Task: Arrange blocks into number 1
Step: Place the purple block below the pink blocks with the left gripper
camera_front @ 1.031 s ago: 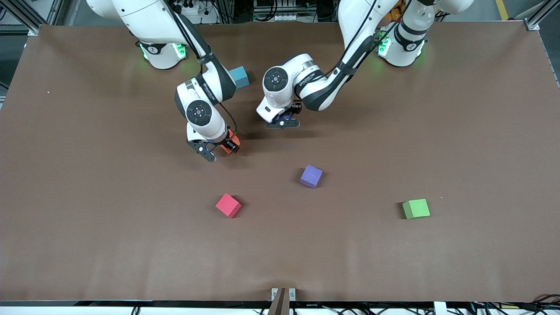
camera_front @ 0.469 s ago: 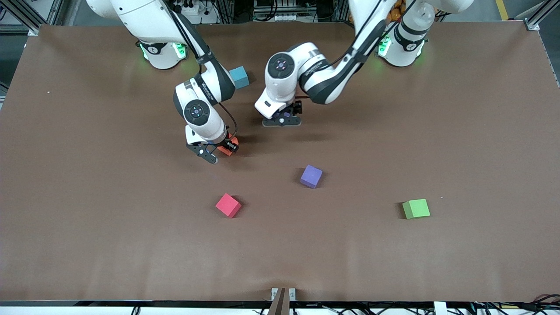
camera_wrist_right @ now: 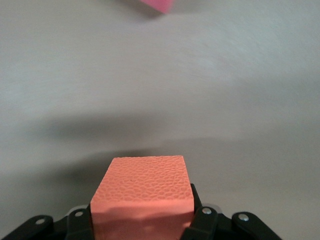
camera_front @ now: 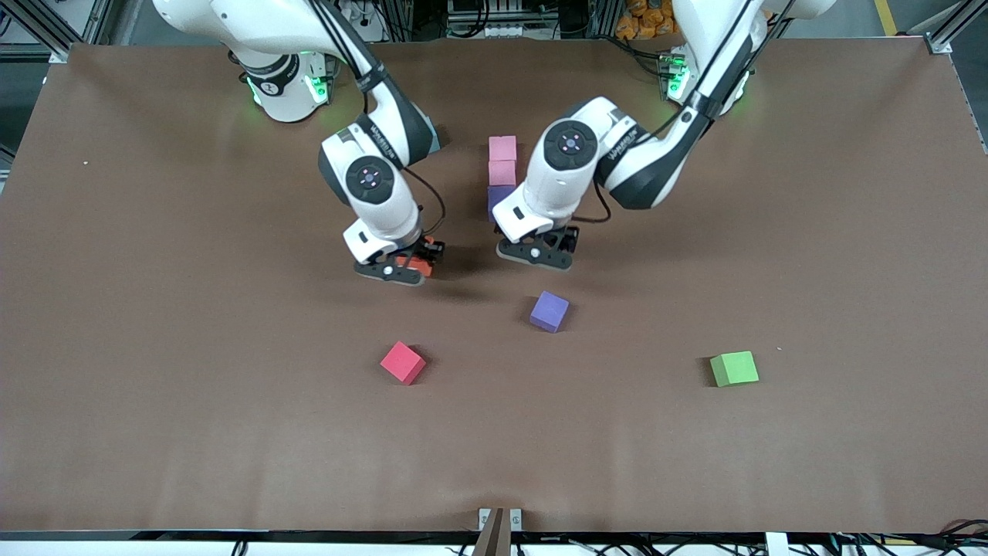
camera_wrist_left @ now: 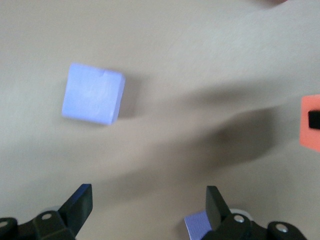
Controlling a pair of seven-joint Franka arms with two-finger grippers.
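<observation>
**benchwatcher:** Orange block (camera_wrist_right: 141,192) is pinched tight in the right claw (camera_front: 407,268), now swung over bare bench (camera_front: 154,309) toward the column.

**cubefan:** And the left claw (camera_front: 540,252) has let go, wide and empty, uncovering two pink blocks (camera_front: 502,160) plus a purple one (camera_front: 496,199) lined up. Loose purple block (camera_front: 549,311) sits nearer the camera.

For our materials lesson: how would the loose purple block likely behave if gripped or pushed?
The purple block looks like matte foam, so probably light and slightly squashy. Its flat faces suggest sliding, not rolling. The open left gripper seems wide enough for it.
</observation>
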